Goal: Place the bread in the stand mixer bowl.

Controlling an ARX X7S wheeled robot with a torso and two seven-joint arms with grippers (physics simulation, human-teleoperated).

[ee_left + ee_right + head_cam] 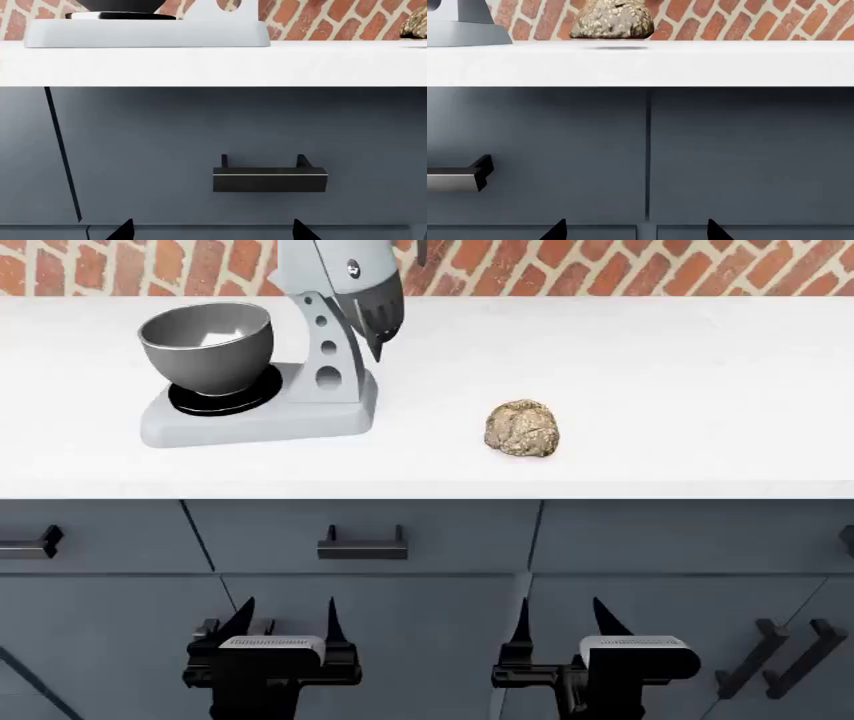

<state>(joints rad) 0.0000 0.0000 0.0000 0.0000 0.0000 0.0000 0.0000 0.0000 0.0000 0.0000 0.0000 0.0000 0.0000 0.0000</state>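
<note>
The bread (525, 429), a lumpy golden-brown speckled loaf, lies on the white countertop (667, 390) right of the mixer; it also shows in the right wrist view (612, 19) and at the edge of the left wrist view (415, 24). The stand mixer bowl (207, 344), shiny grey metal on a black ring base, sits on the light grey stand mixer (320, 360) at the counter's left. My left gripper (284, 624) and right gripper (558, 624) hang open below the counter edge, in front of the drawers, holding nothing. Both are well short of the bread.
Dark grey drawer fronts with black handles (362, 543) run under the counter; one handle (269, 176) faces the left gripper. A red brick wall (601, 265) backs the counter. The mixer's head (350, 280) tilts up above the bowl.
</note>
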